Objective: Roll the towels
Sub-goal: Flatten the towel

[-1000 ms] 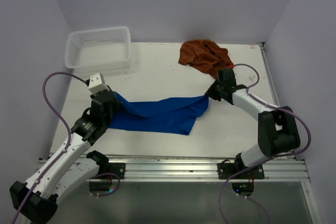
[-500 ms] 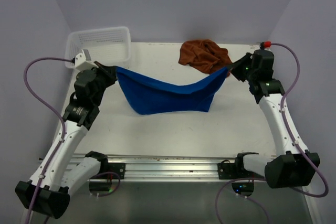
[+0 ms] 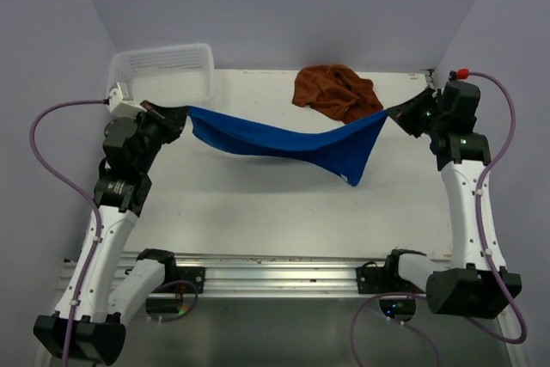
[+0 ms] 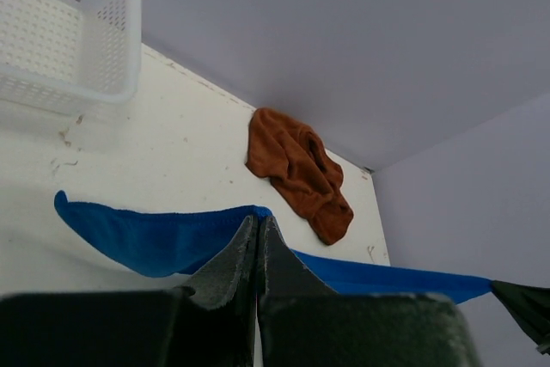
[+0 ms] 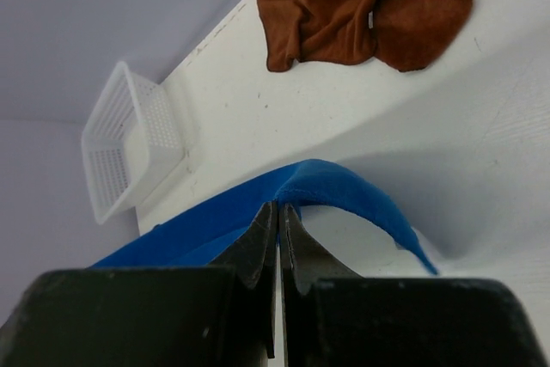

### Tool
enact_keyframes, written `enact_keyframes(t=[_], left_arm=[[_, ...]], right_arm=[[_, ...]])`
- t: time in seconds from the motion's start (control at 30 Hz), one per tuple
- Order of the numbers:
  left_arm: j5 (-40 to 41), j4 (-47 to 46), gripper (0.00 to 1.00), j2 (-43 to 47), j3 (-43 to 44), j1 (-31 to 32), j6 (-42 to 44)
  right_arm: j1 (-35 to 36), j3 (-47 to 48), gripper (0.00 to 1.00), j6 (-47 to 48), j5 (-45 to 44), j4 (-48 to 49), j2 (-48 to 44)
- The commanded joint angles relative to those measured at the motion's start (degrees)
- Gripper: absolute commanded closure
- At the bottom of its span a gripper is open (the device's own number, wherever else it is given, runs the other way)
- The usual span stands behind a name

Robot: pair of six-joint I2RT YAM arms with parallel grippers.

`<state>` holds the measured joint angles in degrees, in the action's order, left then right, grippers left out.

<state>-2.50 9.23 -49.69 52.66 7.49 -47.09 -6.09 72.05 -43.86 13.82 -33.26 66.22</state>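
Two end effectors, both pressed together on cloth: left end effector (image 3: pixel 180 113) pinches the left end of the blue towel (image 3: pixel 292 145), right end effector (image 3: pixel 393 115) pinches the right end. Towel hangs in the air between them over the worktop (image 3: pixel 258 212), sagging mid-span. A loose corner droops low near the right side; can't tell if it touches the surface.

Risks, as I judge them:
- Both pinches are thin bites at the edge, so more sideways tension could pull a corner free and drop that end.
- Drooping flap may tuck under when the towel is laid down, leaving a doubled patch that rolls crooked.
- Rust-brown towel (image 3: pixel 337 92) lies crumpled just behind the span, near the right end; a drift toward the back could drag over it.

Long axis runs left to right, about parallel to the near edge, left end near the mesh basket (image 3: pixel 163 75).
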Motion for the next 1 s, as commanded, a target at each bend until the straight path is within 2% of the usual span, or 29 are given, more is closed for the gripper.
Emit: enact_keyframes(t=[0.0,0.17,0.3,0.43,0.57,0.67,0.73,0.97], left_arm=[[-2.33,0.60,1.00,4.24,-0.54,-2.29,-3.35],[0.39,5.69,1.00,10.47,-1.24,-3.27,-7.91],[2.24,10.53,1.00,16.46,-2.83,-3.27,-12.23],[7.42,17.30,1.00,24.98,-4.76,-3.27,-16.45],[11.46,24.33,1.00,30.96,-4.50,-3.27,-19.44],[12.78,28.20,1.00,33.25,-5.98,-3.27,-21.72],[13.05,28.47,1.00,33.87,-7.65,-3.27,-22.60],[13.84,18.38,1.00,30.81,-18.72,-3.27,-23.05]], right_arm=[[-0.42,2.57,1.00,0.09,4.19,-5.15,-3.89],[-0.42,-1.12,1.00,-2.11,2.44,-7.52,-10.04],[-0.50,1.24,1.00,-1.93,1.03,-13.14,-16.01],[-0.42,1.34,1.00,-3.78,2.00,-18.33,-22.25],[-0.42,1.69,1.00,-5.09,1.38,-24.91,-25.51],[-0.50,-0.84,1.00,-5.89,-0.90,-26.33,-26.92],[-0.42,-3.04,1.00,-5.98,-2.57,-26.16,-26.84],[-0.42,-16.13,1.00,-7.82,-0.99,-12.74,-23.33]])
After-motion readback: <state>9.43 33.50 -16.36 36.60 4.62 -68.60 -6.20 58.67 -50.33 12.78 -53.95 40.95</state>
